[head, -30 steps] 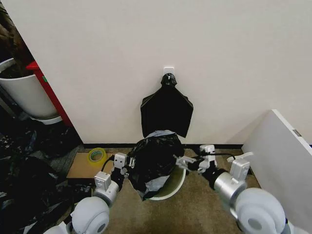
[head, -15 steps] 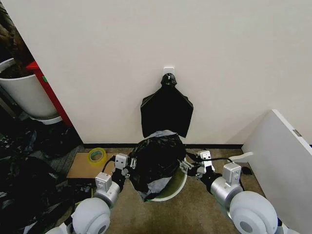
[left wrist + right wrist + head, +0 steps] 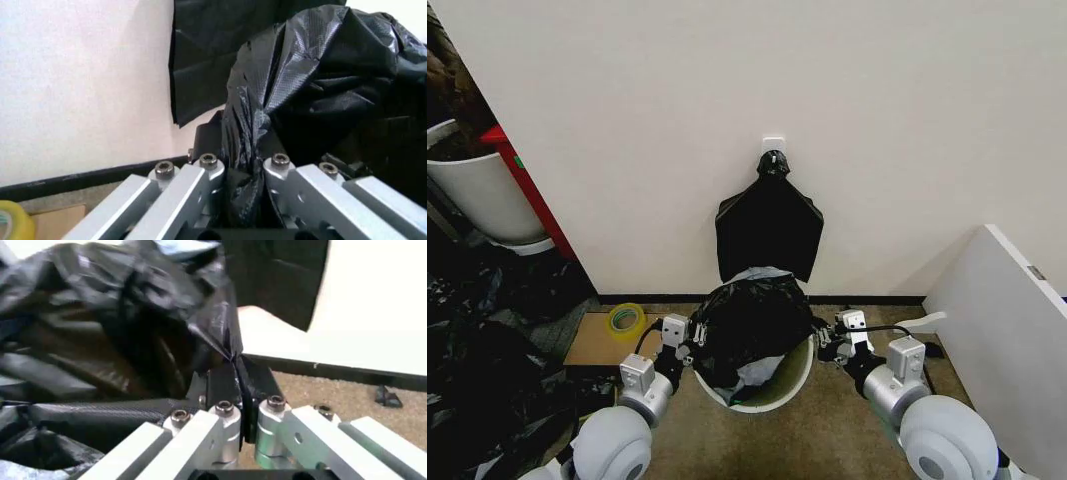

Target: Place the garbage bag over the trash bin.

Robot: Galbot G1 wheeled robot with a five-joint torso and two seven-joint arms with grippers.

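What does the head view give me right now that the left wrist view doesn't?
Head view alone: the trash bin on the floor, its rim bare at the front, the right gripper on the garbage bag's right edge, the white tub, and the white panel.

Left wrist view alone: close up, the left gripper pinching a fold of the bag between its fingers.

Both: the bag, the hanging black bundle, the yellow tape roll, and the wall.

The brownish carpet floor (image 3: 827, 430) carries the trash bin (image 3: 772, 392) near the wall. Left of the trash bin lies a flat cardboard piece (image 3: 597, 345) bearing a yellow tape roll (image 3: 626, 319).
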